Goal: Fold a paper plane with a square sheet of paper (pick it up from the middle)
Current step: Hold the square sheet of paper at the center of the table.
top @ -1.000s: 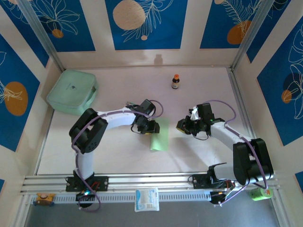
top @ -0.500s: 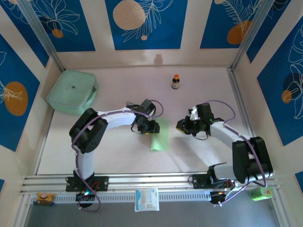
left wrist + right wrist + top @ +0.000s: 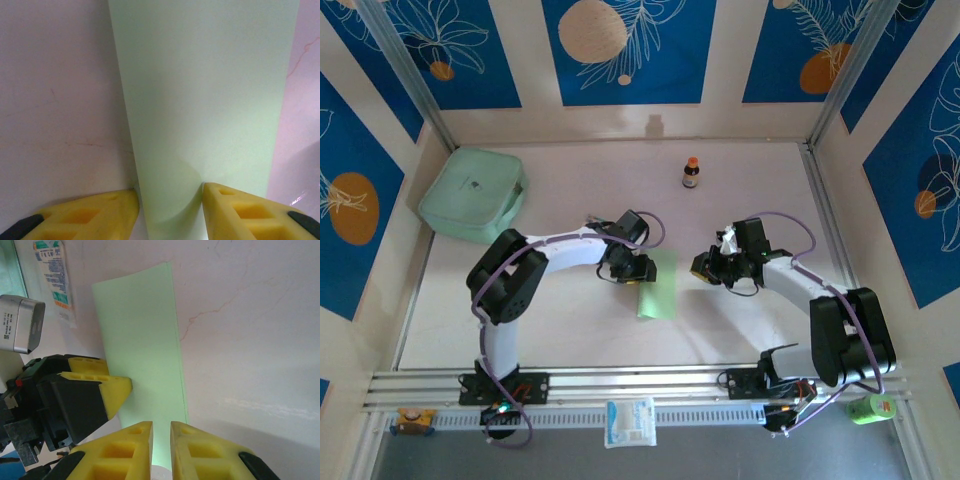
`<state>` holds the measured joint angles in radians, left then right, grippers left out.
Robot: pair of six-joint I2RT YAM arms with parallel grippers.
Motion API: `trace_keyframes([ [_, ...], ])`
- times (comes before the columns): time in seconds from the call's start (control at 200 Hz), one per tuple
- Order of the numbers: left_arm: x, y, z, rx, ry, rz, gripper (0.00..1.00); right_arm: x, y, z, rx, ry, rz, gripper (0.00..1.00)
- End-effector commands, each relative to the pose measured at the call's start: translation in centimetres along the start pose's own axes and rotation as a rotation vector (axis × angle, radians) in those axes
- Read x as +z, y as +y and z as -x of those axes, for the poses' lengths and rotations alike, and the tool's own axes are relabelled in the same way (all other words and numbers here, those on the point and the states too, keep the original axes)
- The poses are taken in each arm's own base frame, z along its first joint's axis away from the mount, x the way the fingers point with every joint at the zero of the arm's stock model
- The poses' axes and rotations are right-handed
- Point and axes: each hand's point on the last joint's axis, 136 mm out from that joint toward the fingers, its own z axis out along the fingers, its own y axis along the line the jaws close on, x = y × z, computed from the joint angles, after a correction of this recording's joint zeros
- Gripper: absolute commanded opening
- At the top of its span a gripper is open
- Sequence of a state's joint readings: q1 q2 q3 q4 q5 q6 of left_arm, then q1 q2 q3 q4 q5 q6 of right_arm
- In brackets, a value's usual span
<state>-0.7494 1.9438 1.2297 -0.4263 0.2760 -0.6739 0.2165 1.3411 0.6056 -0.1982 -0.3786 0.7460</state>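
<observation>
Your left fingers (image 3: 235, 210) straddle the pale lime-green paper sheet (image 3: 200, 90), open; right fingers (image 3: 195, 450), at its 3 o'clock, nearly closed.

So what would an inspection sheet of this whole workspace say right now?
Surface: pale pinkish table, faint veins.
Job's things: pale lime-green paper sheet, a narrow strip lying flat, apparently folded.
Clutter: mint-green rounded plastic box; small orange-capped bottle; printed packet on front rail.
Grippers: left gripper open at the strip's long edge; right gripper nearly shut beside the strip.
Cables: purple cables in loose loops.
Surroundings: blue leaf-print wall panels.
</observation>
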Motion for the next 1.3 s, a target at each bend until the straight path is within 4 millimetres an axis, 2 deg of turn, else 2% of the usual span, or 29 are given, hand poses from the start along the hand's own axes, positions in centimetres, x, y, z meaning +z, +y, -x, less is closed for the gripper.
trace_keyframes([
  [0.0, 2.5, 4.2, -0.3, -0.017, 0.001, 0.154, 0.47, 0.4, -0.1, -0.8, 0.022, 0.04, 0.008, 0.17],
  [0.485, 2.9, 4.5, -0.4, -0.01, 0.014, 0.163, 0.48, 0.5, -0.1, -0.8, 0.02, 0.045, 0.011, 0.18],
  [0.88, 3.0, 4.6, -0.5, 0.005, 0.02, 0.17, 0.48, 1.8, 0.2, -1.3, -0.006, 0.077, -0.001, 0.17],
  [1.055, 3.1, 4.5, -0.5, 0.002, 0.019, 0.164, 0.48, 2.6, 1.2, -1.9, -0.065, 0.101, -0.005, 0.16],
  [1.295, 3.1, 4.6, -0.5, 0.0, 0.019, 0.166, 0.48, 5.0, 1.0, -2.1, -0.069, 0.13, -0.083, 0.07],
])
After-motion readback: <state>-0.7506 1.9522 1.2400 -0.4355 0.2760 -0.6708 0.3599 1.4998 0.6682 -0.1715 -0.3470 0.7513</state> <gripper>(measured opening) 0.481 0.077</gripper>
